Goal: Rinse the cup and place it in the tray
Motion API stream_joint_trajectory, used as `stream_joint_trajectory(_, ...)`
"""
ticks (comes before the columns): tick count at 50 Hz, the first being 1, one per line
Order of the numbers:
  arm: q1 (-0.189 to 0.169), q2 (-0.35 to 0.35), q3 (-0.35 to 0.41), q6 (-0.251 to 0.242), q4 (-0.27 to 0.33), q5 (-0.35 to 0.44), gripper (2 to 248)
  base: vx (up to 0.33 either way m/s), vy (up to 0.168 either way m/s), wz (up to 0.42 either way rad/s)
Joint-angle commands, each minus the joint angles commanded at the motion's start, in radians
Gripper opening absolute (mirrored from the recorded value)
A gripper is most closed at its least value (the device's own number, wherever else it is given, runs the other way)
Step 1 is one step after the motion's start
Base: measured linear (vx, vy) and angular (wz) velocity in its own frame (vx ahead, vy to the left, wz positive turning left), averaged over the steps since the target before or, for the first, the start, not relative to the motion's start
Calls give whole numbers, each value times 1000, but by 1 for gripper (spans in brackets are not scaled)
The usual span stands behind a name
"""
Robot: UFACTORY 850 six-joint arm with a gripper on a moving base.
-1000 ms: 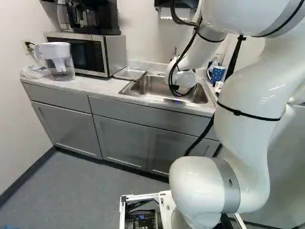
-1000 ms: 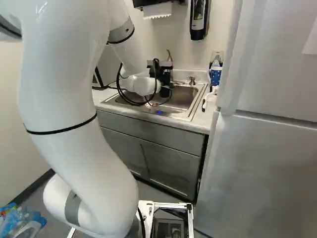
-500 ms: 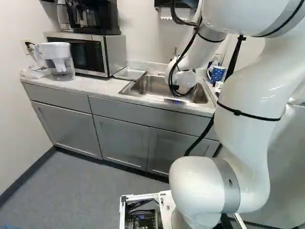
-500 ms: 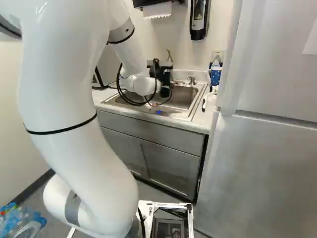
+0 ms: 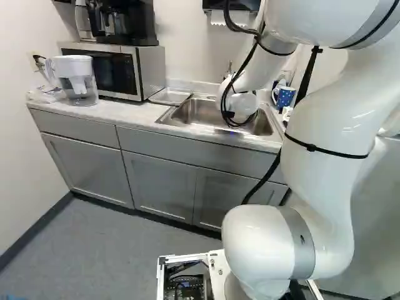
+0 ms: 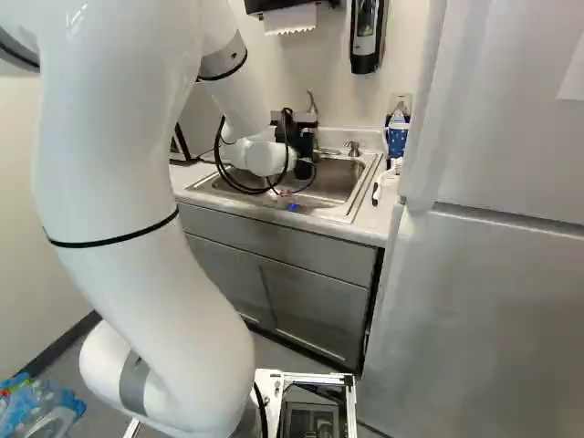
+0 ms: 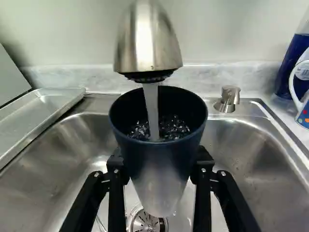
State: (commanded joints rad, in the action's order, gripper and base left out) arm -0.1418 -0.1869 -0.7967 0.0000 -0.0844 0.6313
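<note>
At the sink [image 6: 347,192], in the right base view, the black gripper [image 6: 304,153] is partly hidden by the wrist and cables. The wrist view has my gripper [image 7: 159,169] shut on the dark blue cup [image 7: 161,169], one finger on each side. Upright and open at the top, the cup is held over the sink basin [image 7: 43,169] beneath the faucet [image 7: 148,41]. Water streams into it and its surface is bubbling inside. The metal tray [image 7: 43,116] lies on the counter beside the basin; the left base view shows the tray [image 5: 170,96] between microwave and sink.
A soap pump [image 7: 228,99] stands on the sink's rim, with a spotted mug [image 5: 284,96] on the counter beyond the basin. The microwave [image 5: 119,70] and a water pitcher [image 5: 76,80] stand on the other side. A fridge [image 6: 484,301] flanks the counter.
</note>
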Motion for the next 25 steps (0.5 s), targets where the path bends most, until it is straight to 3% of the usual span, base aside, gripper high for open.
stream_joint_trajectory(25, 57, -6, -7, 0, 0, 0, 125, 0, 0, 0)
